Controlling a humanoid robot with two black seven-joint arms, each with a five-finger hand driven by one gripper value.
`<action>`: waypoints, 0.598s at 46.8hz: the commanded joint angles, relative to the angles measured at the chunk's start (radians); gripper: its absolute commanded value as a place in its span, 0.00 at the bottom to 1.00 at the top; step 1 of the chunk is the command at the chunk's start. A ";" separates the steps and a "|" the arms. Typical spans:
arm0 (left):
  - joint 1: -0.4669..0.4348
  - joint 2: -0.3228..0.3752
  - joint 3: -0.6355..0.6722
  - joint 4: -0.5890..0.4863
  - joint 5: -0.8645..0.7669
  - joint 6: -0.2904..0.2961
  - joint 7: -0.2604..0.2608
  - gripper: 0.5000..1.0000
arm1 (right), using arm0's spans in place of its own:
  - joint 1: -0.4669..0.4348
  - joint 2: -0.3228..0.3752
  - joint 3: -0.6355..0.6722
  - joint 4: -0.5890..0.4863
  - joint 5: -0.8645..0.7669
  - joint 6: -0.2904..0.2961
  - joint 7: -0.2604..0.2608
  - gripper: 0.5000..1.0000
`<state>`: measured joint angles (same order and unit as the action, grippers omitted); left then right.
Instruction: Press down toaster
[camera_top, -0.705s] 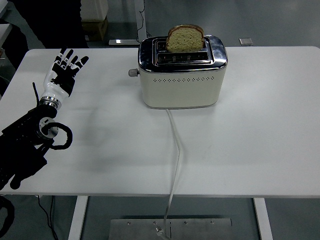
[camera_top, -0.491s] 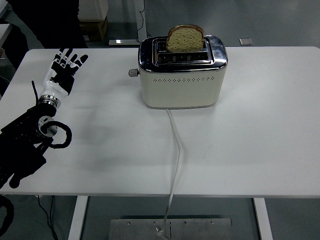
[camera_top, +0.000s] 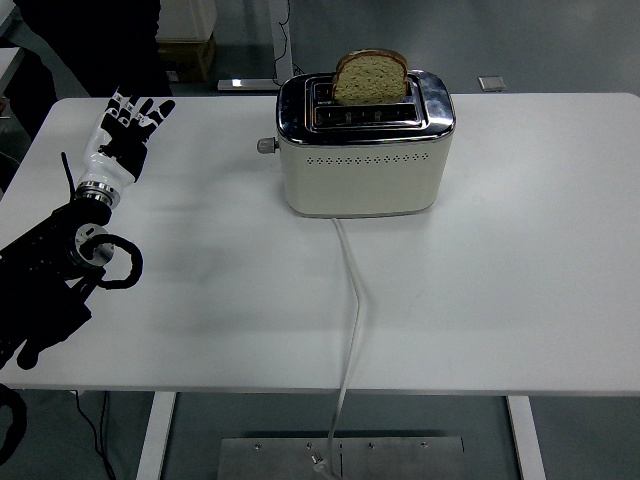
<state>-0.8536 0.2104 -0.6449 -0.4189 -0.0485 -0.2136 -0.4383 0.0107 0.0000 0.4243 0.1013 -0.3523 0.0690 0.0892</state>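
Observation:
A cream toaster (camera_top: 362, 165) with a chrome top stands at the middle back of the white table (camera_top: 500, 260). A slice of brown bread (camera_top: 370, 76) sticks up out of its rear slot. A small grey lever knob (camera_top: 265, 145) juts from the toaster's left end. My left hand (camera_top: 130, 128) hovers over the table's far left, fingers spread and holding nothing, well to the left of the knob. The right arm does not show.
A white power cord (camera_top: 352, 300) runs from the toaster's front down over the table's near edge. A person in dark clothing (camera_top: 90, 40) stands at the top left, behind the table. A box (camera_top: 185, 45) sits on the floor beyond.
My left hand has drifted slightly up and away toward the table's far left edge, staying open. The toaster and bread have not moved.

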 joint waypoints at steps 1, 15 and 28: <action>-0.007 0.003 0.008 0.000 0.030 -0.001 0.003 1.00 | 0.000 0.000 0.001 -0.002 -0.001 0.000 0.000 1.00; -0.030 0.007 0.008 0.000 0.130 0.028 0.010 1.00 | 0.000 0.000 -0.001 0.000 0.001 0.000 0.000 1.00; -0.038 0.082 0.022 -0.005 0.285 0.016 0.012 1.00 | 0.000 0.000 -0.001 0.000 -0.001 0.000 0.000 1.00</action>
<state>-0.8874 0.2690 -0.6274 -0.4249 0.2069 -0.1938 -0.4264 0.0106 0.0000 0.4239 0.1011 -0.3522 0.0690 0.0886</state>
